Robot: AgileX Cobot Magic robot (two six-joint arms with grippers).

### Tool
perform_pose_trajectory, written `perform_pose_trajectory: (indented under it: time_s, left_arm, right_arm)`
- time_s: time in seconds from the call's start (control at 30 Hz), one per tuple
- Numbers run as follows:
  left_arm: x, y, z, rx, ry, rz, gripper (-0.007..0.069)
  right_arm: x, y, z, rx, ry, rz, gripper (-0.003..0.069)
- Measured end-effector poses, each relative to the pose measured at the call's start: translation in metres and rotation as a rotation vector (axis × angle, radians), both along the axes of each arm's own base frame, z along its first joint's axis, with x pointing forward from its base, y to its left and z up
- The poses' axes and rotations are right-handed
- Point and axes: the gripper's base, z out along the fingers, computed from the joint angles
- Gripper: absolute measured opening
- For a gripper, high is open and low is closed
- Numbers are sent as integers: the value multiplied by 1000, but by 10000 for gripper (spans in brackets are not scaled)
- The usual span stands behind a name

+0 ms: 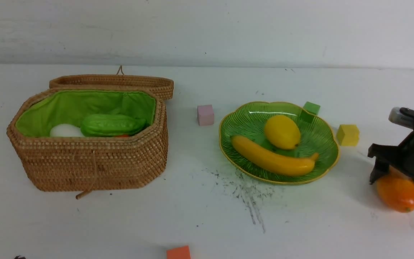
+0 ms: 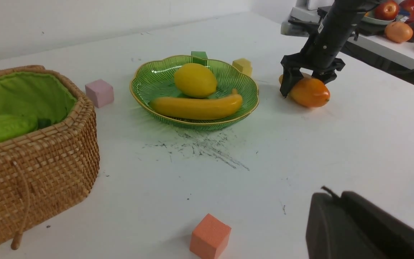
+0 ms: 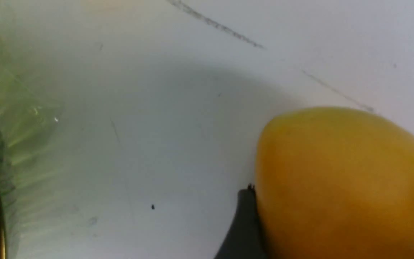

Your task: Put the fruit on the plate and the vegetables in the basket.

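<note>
One fruit is left outside the plate (image 1: pixel 331 156): the mango (image 1: pixel 398 194), lying on the worktop (image 1: pixel 192 216) just to the plate's right. The lemon (image 1: pixel 282 131) and banana (image 1: pixel 271 159) already rest on the plate, and the cucumber (image 1: pixel 113 125) and radish (image 1: pixel 65 131) lie in the basket (image 1: pixel 92 165) to the plate's left. My right tool (image 2: pixel 309 77) straddles the mango, its jaws spread wide, one finger touching the skin, not yet gripping. Next, I judge, it must close, lift and carry the mango over the rim. My left tool (image 2: pixel 354 226) is closed and empty.
</note>
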Motion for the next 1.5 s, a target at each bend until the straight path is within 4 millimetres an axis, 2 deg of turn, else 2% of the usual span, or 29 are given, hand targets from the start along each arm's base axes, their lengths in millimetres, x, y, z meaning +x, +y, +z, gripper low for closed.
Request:
perform_pose_trajectory:
  time_s: [0.17,0.23,0.27,0.3,0.4,0.47,0.53,0.7,0.8,0.87,1.0,1.1,1.27,1.33,1.43,1.5]
  left_arm:
    - [0,0,0,1,1,-1,24]
    - [0,0,0,-2,-2,2,24]
    - [0,0,0,-2,-2,2,24]
    - [1,1,2,-10,-15,12,24]
    - [2,2,4,-24,-37,29,24]
    - [3,3,6,-35,-56,44,24]
    - [4,3,7,-44,-69,54,24]
    - [4,3,8,-48,-75,59,27]
    - [4,3,8,-48,-75,59,29]
    - [4,3,8,-48,-75,59,30]
    - [4,3,8,-48,-75,59,37]
    - [4,3,8,-48,-75,59,39]
    - [4,3,8,-48,-75,59,39]
    - [4,3,8,-48,-75,59,39]
    - [5,4,9,-51,-81,64,39]
    - [5,4,10,-60,-94,74,39]
  right_arm:
    - [0,9,22,27,2,58,570]
    - [5,29,63,30,-131,137,570]
    - [5,31,66,31,-143,144,570]
    - [10,54,96,31,-266,232,570]
    - [15,85,116,27,-383,330,570]
    - [20,101,114,20,-424,369,570]
    - [25,109,107,11,-443,385,570]
    - [39,111,84,-20,-464,378,580]
    - [42,111,78,-23,-459,376,657]
    - [42,111,78,-23,-458,377,677]
    - [39,111,85,-20,-462,380,665]
    - [30,110,109,-24,-503,386,626]
    - [-4,105,178,-48,-646,400,496]
    - [-29,103,208,-47,-682,414,427]
    - [-71,99,242,-40,-669,454,286]
    - [-94,97,255,-50,-637,484,183]
